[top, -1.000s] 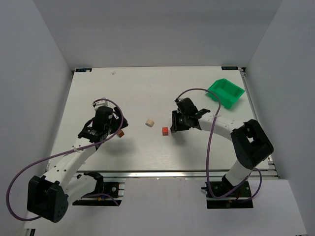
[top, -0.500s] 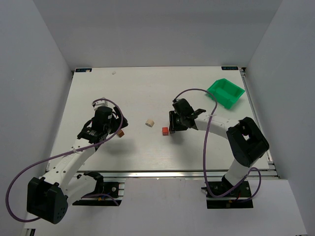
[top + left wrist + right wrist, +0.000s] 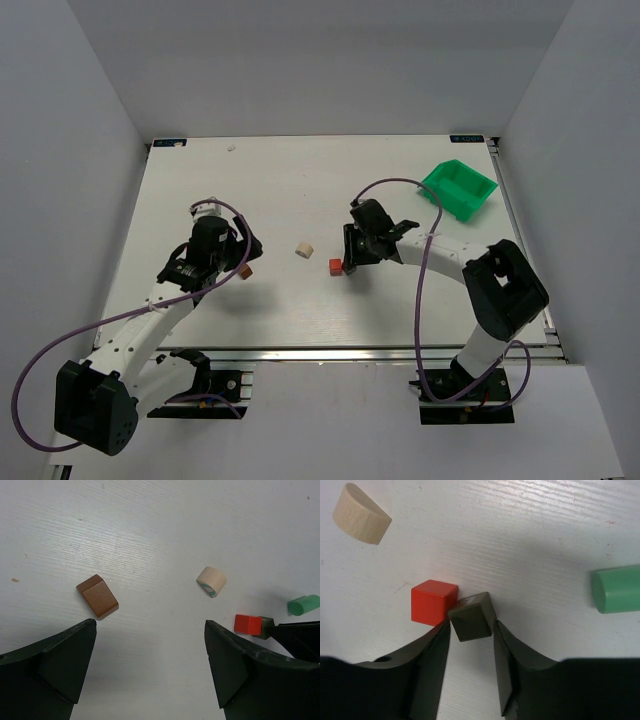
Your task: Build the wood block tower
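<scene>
Nothing stacked yet. Dark block [image 3: 472, 616] clamped by right gripper [image 3: 471, 630] mid-table, touching red cube [image 3: 433, 602]; left gripper [image 3: 149, 640] spread apart, empty.

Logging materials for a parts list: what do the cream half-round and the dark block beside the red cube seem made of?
Cream half-round: bare wood, faint grain on its flat face. Dark block: probably wood under matte olive-brown paint; a pale worn patch on top hints so.

The overhead camera views the whole table [image 3: 280, 180] from above; both wrist cameras, close down, share the red block [image 3: 433, 602].
</scene>
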You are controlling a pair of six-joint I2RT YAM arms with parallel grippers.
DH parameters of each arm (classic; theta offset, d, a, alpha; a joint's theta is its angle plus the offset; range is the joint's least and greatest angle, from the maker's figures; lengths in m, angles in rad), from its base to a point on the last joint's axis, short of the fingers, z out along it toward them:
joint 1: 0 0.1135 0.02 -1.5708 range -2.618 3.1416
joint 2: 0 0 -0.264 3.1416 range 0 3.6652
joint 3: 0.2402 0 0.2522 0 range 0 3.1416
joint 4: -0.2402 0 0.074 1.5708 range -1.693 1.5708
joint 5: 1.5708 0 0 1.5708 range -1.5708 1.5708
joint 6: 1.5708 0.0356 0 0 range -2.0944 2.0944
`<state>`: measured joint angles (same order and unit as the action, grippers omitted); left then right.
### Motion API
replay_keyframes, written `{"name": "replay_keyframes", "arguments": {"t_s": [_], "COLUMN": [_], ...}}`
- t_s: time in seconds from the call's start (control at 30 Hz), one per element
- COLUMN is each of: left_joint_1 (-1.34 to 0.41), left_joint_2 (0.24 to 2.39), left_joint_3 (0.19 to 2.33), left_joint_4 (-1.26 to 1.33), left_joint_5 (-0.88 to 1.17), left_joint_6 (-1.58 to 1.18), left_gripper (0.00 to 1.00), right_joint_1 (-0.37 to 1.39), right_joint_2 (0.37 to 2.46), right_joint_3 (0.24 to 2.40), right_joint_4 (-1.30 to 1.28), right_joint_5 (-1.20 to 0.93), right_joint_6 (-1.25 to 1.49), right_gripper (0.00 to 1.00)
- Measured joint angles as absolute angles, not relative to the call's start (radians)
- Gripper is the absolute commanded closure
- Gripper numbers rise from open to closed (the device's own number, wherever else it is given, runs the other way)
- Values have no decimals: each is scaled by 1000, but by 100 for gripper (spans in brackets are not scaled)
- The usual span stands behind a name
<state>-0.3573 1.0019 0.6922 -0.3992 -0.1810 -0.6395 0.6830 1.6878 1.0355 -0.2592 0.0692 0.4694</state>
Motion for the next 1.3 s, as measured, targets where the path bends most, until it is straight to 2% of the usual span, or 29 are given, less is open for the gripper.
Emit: {"name": "replay_keyframes", "arguments": {"t_s": [0.1,0.3,0.73,1.3], "left_joint_1": [-357,-357,-357,-357], "left_joint_2": [1000,1000,1024,1031], "left_joint_3": [684,670,668,668], "left_joint_4": [-381,-356,-323,-321], "left_joint_5": [-162,-107,-43,-41], "left_joint_6": [-634,-622,-593,-590], "left_gripper": [2,2,2,2], "right_joint_1": [682,675,675,732], "right_joint_2": [1665,1610,1581,1617], "right_joint_3": [1031,1006,856,821], "right_joint_4": [-259,-258,-256,-96], "right_joint_5": [75,93,62,106], "right_joint_6": [468,463,412,548], "right_gripper": [66,76,79,80]}}
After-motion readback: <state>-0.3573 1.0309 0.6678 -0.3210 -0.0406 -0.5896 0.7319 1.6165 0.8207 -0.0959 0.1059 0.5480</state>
